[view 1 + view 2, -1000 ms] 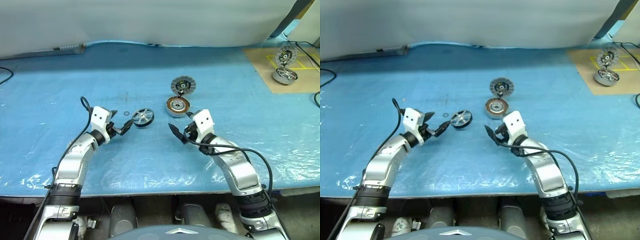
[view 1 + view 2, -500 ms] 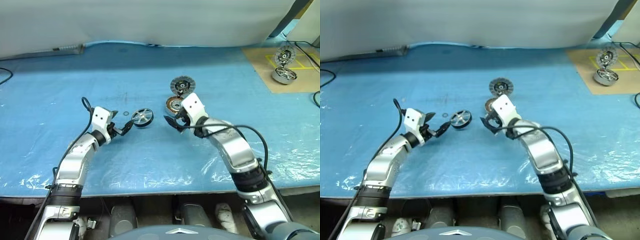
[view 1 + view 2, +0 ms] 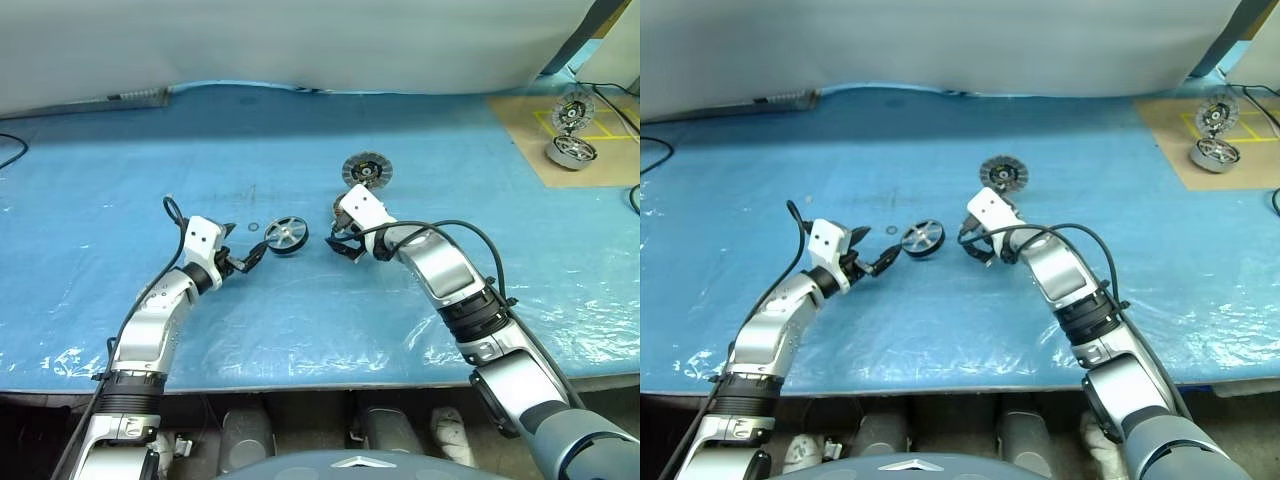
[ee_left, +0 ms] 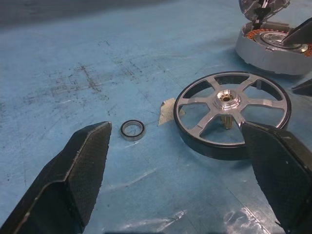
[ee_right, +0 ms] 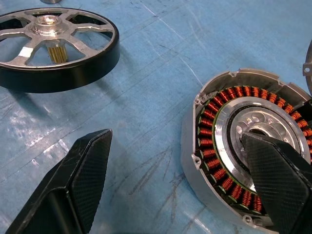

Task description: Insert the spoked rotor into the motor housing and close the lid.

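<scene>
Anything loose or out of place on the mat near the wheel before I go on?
Yes. A small dark ring lies loose on the blue mat beside the spoked wheel, not touching it. A scrap of tan tape sticks out from under the wheel's rim. Wheel, housing and lid look undamaged.

A crinkled blue plastic sheet (image 3: 300, 130) covers the whole table, scuffed with dark marks near its middle, and on it lie a small dark ring (image 4: 132, 129) and, close beside it, a scrap of tan tape (image 4: 166, 110). At the far right corner sits a brown cardboard mat (image 3: 560, 150) marked with yellow lines, carrying two more motor parts (image 3: 570, 150), one standing on edge behind the other. A white sheet (image 3: 300, 40) hangs along the back, a grey tool handle (image 3: 135, 96) rests at its foot, and black cables (image 3: 10, 150) trail in at the left and right edges.
</scene>
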